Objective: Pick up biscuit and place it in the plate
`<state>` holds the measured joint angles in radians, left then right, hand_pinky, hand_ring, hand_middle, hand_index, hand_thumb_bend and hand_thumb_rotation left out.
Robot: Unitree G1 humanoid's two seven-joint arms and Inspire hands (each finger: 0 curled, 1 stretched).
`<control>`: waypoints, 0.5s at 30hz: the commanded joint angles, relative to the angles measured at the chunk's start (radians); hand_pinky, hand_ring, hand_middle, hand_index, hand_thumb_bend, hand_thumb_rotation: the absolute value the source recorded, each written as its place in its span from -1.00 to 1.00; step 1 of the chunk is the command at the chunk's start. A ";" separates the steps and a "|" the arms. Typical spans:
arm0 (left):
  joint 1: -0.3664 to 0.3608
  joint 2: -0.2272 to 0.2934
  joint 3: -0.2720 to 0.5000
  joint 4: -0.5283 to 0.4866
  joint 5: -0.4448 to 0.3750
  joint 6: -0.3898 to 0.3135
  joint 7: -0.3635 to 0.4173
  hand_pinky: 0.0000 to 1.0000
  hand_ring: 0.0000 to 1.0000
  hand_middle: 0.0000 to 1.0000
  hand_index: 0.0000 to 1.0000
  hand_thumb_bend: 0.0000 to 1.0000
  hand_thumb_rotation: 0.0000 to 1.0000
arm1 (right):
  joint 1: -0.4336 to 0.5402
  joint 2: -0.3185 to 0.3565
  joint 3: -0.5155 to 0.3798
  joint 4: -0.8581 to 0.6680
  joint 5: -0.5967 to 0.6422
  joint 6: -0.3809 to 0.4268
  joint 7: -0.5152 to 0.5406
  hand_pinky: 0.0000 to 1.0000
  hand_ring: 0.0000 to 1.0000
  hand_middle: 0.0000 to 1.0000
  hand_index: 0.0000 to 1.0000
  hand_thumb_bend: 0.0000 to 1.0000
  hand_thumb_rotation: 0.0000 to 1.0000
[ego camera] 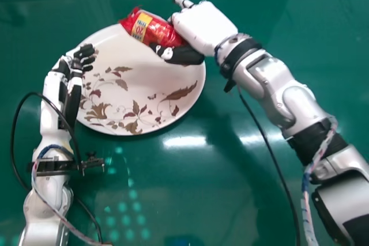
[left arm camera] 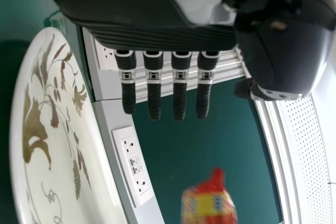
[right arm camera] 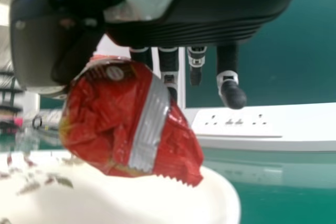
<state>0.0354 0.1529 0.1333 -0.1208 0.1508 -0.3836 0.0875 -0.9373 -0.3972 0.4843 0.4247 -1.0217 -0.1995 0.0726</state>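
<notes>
Has the left arm (ego camera: pixel 51 120) running nearly straight up the left side of the head view from the bottom edge. Ends it in the left hand (ego camera: pixel 74 66), open, with left fingers (left arm camera: pixel 180 95) straight, side by side, and left thumb (left arm camera: pixel 281 51) well apart from them. Has the right arm (ego camera: pixel 285 96) slanting up and leftward from the lower right. Shows the back of the right hand (ego camera: pixel 203 25) uppermost, closed in a pinch between right thumb (ego camera: pixel 185 56) and right fingers (right arm camera: pixel 232 93), these unevenly bent.
</notes>
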 commanded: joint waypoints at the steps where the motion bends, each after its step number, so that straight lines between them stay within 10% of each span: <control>1: 0.005 0.002 0.000 0.005 -0.007 -0.013 -0.005 0.56 0.61 0.64 0.63 -0.42 -0.91 | -0.071 0.035 0.038 0.108 -0.024 -0.014 -0.074 -0.83 -0.18 -0.03 -0.04 0.03 -1.00; 4: 0.005 0.002 -0.001 -0.003 0.003 -0.012 -0.001 0.53 0.60 0.63 0.62 -0.43 -0.87 | -0.135 0.082 0.076 0.283 -0.036 -0.031 -0.179 -0.85 -0.71 -0.06 -0.06 0.05 -1.00; 15: 0.021 -0.007 -0.006 -0.016 0.005 -0.014 0.001 0.51 0.59 0.62 0.63 -0.41 -0.80 | -0.289 0.189 0.195 0.668 -0.052 -0.025 -0.358 -0.90 -0.80 -0.06 -0.05 0.06 -1.00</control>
<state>0.0342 0.1516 0.1318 -0.1274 0.1552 -0.3853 0.0875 -1.2021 -0.2229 0.6692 1.0697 -1.0787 -0.2253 -0.2601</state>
